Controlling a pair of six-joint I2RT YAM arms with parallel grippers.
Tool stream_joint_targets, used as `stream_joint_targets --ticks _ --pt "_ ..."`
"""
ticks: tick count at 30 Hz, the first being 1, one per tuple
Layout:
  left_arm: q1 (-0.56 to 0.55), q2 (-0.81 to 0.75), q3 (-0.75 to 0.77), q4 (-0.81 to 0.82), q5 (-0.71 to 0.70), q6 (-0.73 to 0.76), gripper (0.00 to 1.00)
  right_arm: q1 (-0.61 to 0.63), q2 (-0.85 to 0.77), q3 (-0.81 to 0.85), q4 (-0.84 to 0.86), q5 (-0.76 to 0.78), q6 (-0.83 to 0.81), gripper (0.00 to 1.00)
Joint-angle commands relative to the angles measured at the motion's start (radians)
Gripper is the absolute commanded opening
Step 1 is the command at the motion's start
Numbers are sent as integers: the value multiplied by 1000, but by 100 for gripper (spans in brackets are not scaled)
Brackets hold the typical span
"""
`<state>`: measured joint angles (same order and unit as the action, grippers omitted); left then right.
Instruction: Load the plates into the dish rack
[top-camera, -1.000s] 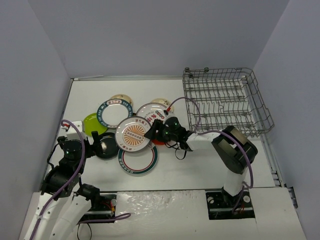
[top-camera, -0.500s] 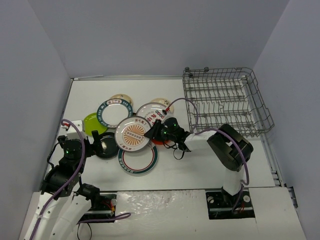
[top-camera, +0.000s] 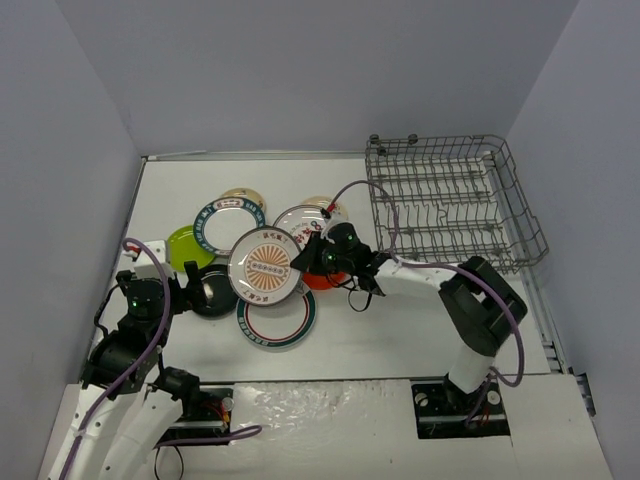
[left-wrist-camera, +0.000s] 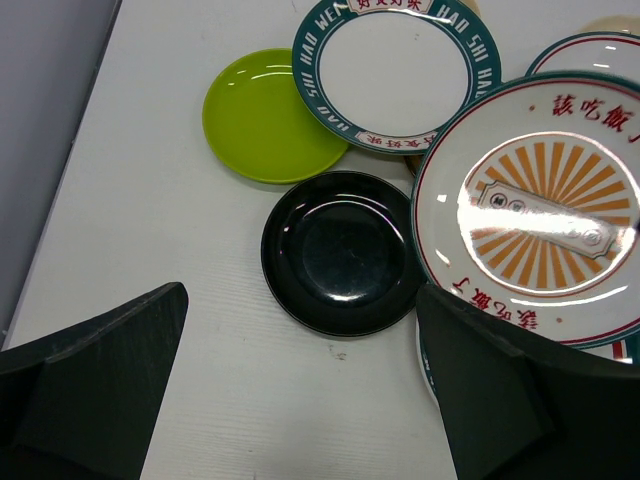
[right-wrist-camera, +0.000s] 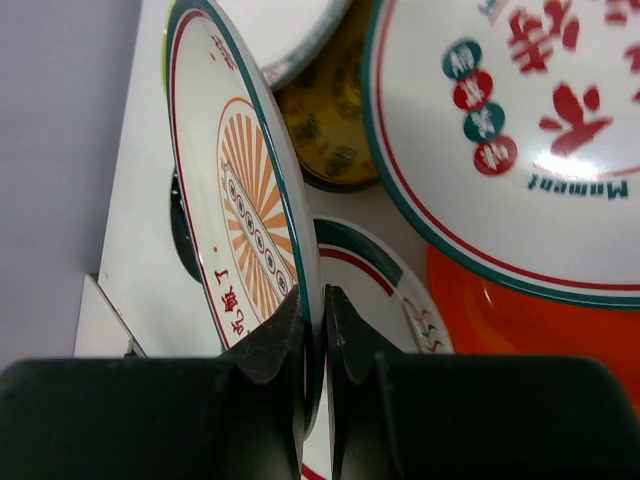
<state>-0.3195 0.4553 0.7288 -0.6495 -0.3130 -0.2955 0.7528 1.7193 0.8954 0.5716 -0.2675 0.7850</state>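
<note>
Plates lie in a loose, overlapping cluster on the white surface (top-camera: 380, 335) in the top view. Among them is the sunburst plate (top-camera: 265, 265), white with an orange rayed centre. The right gripper (top-camera: 308, 260) meets its right edge. A black plate (top-camera: 212, 292) lies just to its left and a lime-green plate (top-camera: 183, 245) farther left. A teal-rimmed plate (top-camera: 230, 227) is behind and to the left. A green-and-red-rimmed plate (top-camera: 280, 322) lies partly beneath its near side, and an orange plate (top-camera: 325, 281) is at its right. The dish rack (top-camera: 450, 205) stands well to its right. The left gripper (top-camera: 188, 287) hangs at the black plate's left side.

In the left wrist view, the left gripper (left-wrist-camera: 300, 400) is spread wide and holds nothing. It hangs over bare surface at the near rim of the black plate (left-wrist-camera: 340, 250). The sunburst plate (left-wrist-camera: 540, 190) overlaps that plate's right rim.

In the right wrist view, the right gripper (right-wrist-camera: 312, 310) is pinched narrow on the rim of the sunburst plate (right-wrist-camera: 245, 190), which is steeply tilted. The orange plate (right-wrist-camera: 500, 310) and a red-lettered white plate (right-wrist-camera: 520, 130) lie to its right.
</note>
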Motion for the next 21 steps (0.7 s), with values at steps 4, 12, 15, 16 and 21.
stream_joint_targets --ticks 4,12,15,16,21 --pt "-1 13 33 68 -3 11 97 -115 -357 257 -279 93 -276 0" --pt "-1 18 32 70 -1 10 97 -540 -582 344 -565 178 -667 0" --pt "-3 6 29 74 2 13 97 -748 -579 389 -619 117 -783 0" --pt "-3 3 28 75 1 15 97 -770 -564 409 -624 141 -857 0" --pt "-4 -11 29 70 -3 15 97 -852 -436 487 -628 164 -1052 0"
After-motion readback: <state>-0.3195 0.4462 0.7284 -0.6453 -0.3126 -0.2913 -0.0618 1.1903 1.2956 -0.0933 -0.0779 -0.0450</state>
